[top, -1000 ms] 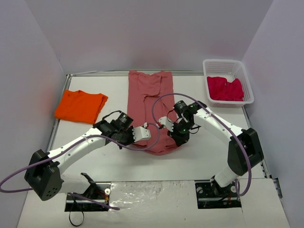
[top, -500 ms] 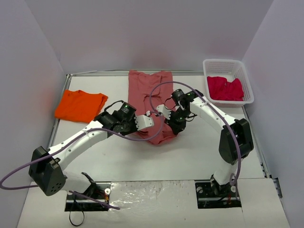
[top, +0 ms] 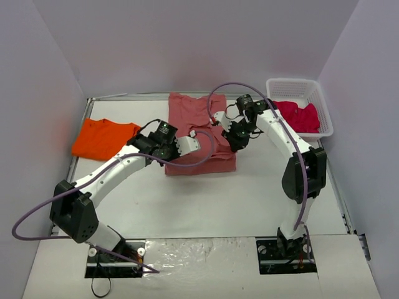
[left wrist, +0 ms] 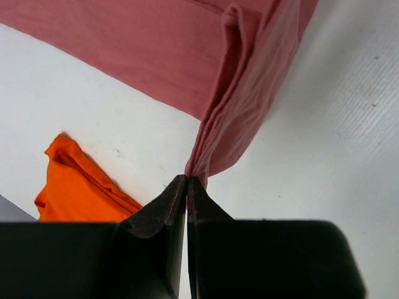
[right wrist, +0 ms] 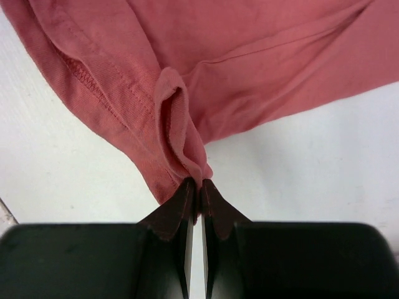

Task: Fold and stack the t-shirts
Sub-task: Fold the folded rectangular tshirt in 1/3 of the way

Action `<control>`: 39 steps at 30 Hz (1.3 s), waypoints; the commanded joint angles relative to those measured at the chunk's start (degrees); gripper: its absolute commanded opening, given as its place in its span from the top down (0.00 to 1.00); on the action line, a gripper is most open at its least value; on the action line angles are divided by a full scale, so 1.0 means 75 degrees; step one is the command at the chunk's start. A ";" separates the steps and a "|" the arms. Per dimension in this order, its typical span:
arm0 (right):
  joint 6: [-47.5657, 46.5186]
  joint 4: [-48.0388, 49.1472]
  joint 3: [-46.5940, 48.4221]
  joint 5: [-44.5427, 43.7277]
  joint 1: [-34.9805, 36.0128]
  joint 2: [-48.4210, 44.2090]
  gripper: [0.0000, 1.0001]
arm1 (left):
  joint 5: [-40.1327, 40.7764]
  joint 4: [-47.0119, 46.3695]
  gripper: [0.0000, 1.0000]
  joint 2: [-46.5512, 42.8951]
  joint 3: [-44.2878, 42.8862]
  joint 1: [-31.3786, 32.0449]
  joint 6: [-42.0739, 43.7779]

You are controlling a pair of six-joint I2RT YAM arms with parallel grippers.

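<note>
The large brick-red t-shirt (top: 206,163) lies mid-table, its near part doubled back over itself. My left gripper (top: 194,139) is shut on a bunched edge of it (left wrist: 240,106) at the left side. At the right side my right gripper (top: 233,138) is shut on a pinched fold near the hem (right wrist: 181,131). Both pinch points hang well above the table. The bright orange t-shirt (top: 106,138) lies folded at the far left, and shows beside the left fingers (left wrist: 75,187). The crimson-pink t-shirt (top: 298,115) is heaped in the basket.
A white plastic basket (top: 293,81) stands at the back right corner. Purple cables loop over both arms above the cloth. White walls close in the table on three sides. Bare white table (top: 206,205) lies between the shirt and the arm bases.
Both grippers have travelled toward the far side, carrying the brick-red shirt's near end with them. The shirt now lies shorter, its near edge straight across.
</note>
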State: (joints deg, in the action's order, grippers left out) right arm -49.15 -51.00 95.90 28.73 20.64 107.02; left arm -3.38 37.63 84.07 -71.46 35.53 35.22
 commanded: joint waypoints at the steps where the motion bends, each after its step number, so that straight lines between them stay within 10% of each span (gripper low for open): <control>1: 0.0002 -0.0407 0.0537 0.0071 -0.0115 0.0366 1.00 | -0.0101 -0.0235 0.98 0.0168 -0.0549 -0.0271 0.0190; 39: 0.0014 -0.0407 0.4440 0.0119 -0.0631 0.3577 1.00 | -0.0335 -0.1220 0.98 0.2911 -0.2741 -0.1280 0.0565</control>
State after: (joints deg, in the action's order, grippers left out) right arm -49.12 -51.72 126.58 29.39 16.40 132.81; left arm -5.91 29.71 105.73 -89.14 26.46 38.87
